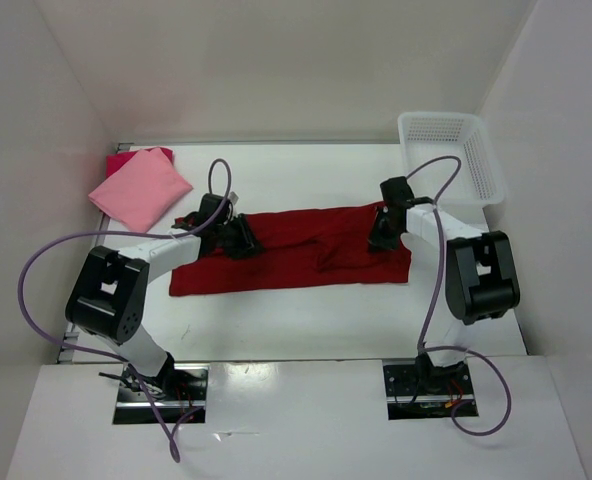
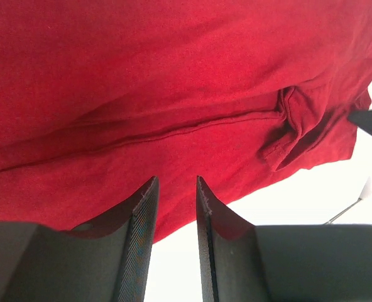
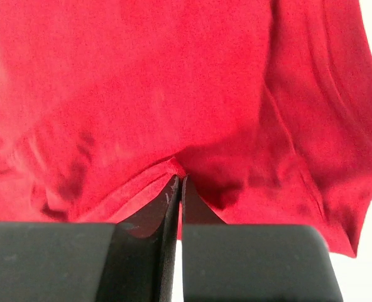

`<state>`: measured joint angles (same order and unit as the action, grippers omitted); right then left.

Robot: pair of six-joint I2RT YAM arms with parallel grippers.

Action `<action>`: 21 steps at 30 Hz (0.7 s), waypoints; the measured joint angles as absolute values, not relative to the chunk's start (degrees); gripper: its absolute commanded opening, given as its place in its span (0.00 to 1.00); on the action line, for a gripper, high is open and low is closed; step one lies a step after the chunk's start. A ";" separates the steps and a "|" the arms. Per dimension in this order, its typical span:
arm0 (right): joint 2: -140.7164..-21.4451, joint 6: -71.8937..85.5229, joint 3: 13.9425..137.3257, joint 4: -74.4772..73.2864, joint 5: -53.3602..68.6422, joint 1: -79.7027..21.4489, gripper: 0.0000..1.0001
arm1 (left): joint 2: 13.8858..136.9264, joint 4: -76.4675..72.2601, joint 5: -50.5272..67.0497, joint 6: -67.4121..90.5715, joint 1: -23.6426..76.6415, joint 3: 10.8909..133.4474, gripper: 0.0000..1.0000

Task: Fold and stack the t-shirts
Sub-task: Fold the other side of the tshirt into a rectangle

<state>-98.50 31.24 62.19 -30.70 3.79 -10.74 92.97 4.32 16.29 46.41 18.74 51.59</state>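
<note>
Two claws working one shirt. Crimson t-shirt (image 1: 306,262) lying on surface (image 1: 306,320) left of white basket (image 1: 454,125), looking like long flat band, sleeve wrinkling at end nearer basket. Right claw (image 3: 178,179) clenching hem at that end, probably prepping to lift and fold over. Left claw (image 2: 176,182) hovering part-released over end farther from basket, grasping nothing. Pink t-shirt (image 1: 141,188) sitting folded far left of basket, magenta t-shirt (image 1: 124,158) peeking out underneath, so stack seems to be going there.
</note>
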 measured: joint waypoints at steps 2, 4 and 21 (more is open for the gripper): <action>-95.39 31.57 60.38 -31.75 3.68 -10.74 0.02 | 92.99 4.29 16.34 46.37 18.74 51.59 0.38; -91.79 32.42 57.32 -32.62 3.77 -10.74 0.03 | 92.99 4.29 16.34 46.33 18.72 51.59 0.38; -79.42 36.32 53.43 -42.44 3.22 -7.81 0.35 | 92.97 7.31 16.14 43.20 18.94 52.03 0.39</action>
